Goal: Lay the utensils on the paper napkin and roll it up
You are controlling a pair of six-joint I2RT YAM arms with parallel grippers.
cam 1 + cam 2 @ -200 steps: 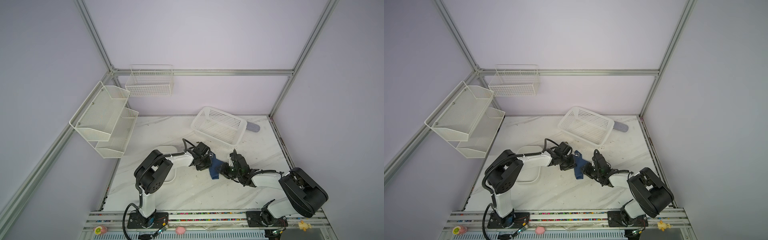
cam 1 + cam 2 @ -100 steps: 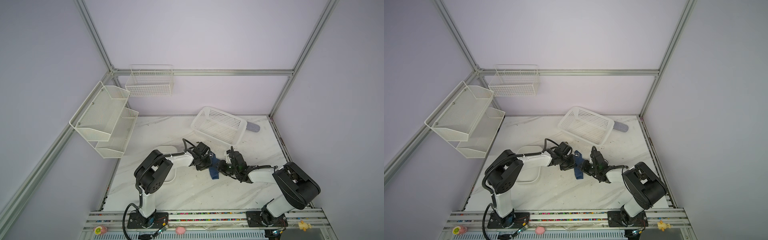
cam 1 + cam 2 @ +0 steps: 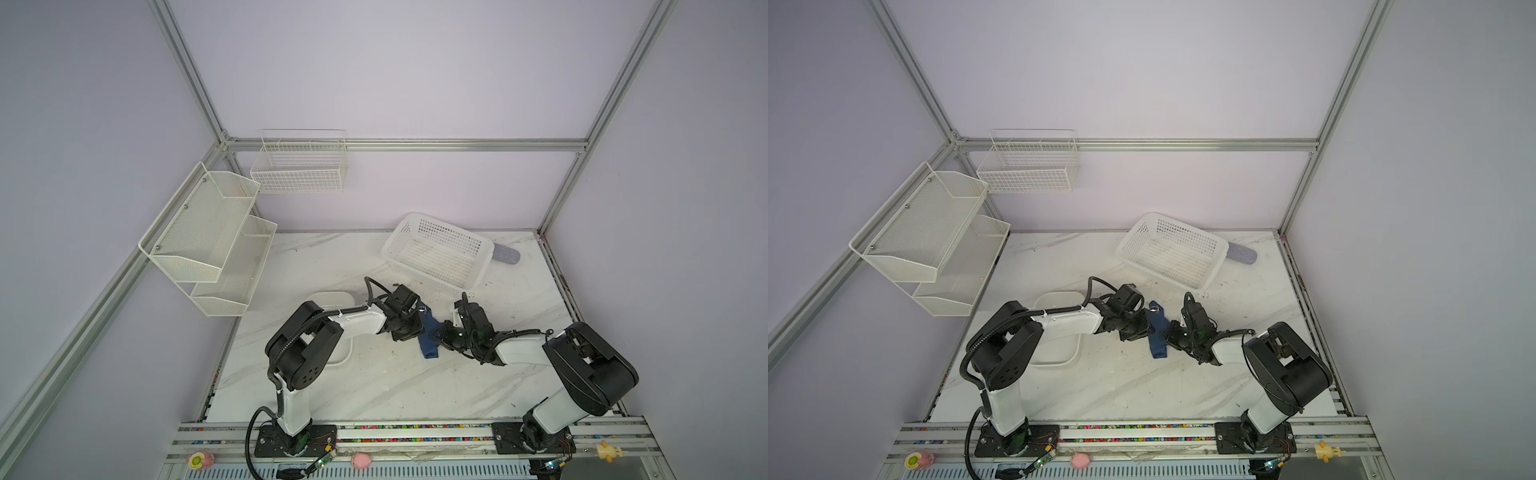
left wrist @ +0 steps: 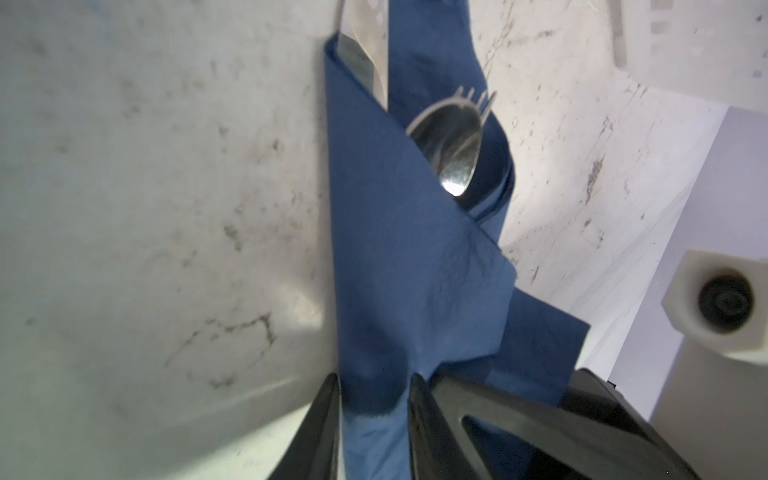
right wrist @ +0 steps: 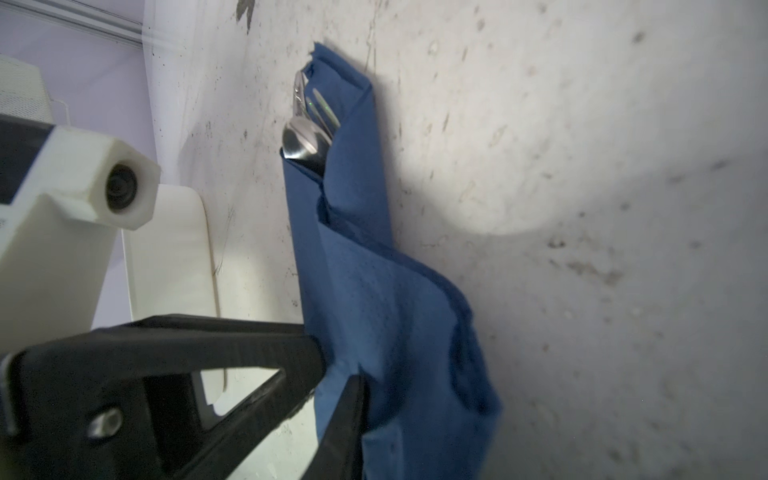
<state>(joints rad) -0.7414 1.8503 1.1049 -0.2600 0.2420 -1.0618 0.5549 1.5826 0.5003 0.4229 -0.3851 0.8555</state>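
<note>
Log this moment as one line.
phase: rolling | napkin: wrapped around utensils, tips showing | left gripper: pinching napkin | right gripper: pinching napkin

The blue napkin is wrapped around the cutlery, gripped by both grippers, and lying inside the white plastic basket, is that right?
Not quite. The blue napkin is wrapped around the cutlery and gripped by the left gripper and the right gripper, but it lies on the marble table, in front of the white plastic basket, not inside it. Both top views show this.
</note>
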